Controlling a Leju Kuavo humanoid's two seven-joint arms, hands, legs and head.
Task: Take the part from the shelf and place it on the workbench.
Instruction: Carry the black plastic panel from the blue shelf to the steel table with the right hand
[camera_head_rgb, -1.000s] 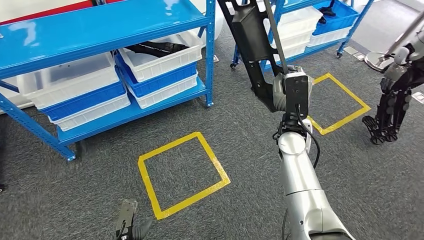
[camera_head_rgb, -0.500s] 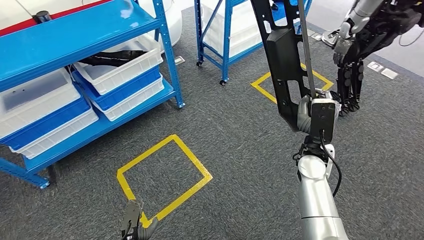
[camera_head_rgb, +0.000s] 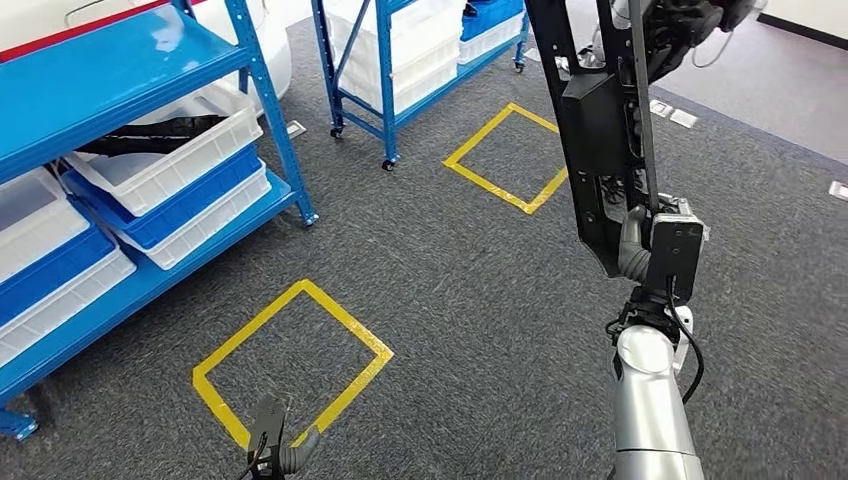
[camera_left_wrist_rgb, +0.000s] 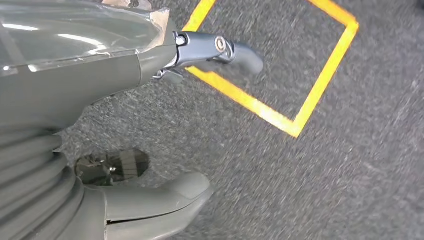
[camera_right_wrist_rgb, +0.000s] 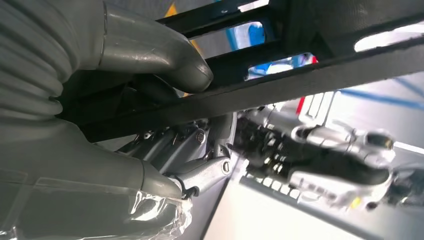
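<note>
The part (camera_head_rgb: 596, 130) is a long black frame with slots and a thin bar. It stands upright above the grey carpet in the head view, and my right hand (camera_head_rgb: 642, 246) grips its lower end. The right wrist view shows the thumb (camera_right_wrist_rgb: 150, 50) wrapped over the part's black bars (camera_right_wrist_rgb: 300, 75), with the fingers (camera_right_wrist_rgb: 200, 172) closed beneath. My left hand (camera_head_rgb: 272, 450) hangs low over the floor near a yellow tape square. In the left wrist view its fingers (camera_left_wrist_rgb: 220, 47) are apart and hold nothing.
A blue shelf (camera_head_rgb: 120, 60) with white and blue bins stands at the left. One bin (camera_head_rgb: 150, 155) holds dark parts. A second wheeled shelf (camera_head_rgb: 390, 60) stands behind. Yellow tape squares (camera_head_rgb: 290, 360) (camera_head_rgb: 505, 155) mark the carpet. Another robot (camera_head_rgb: 680, 25) stands at the top right.
The camera has swung right: the shelves and tape squares have slid left in the picture. My right hand still holds the part upright. The left hand hangs as before.
</note>
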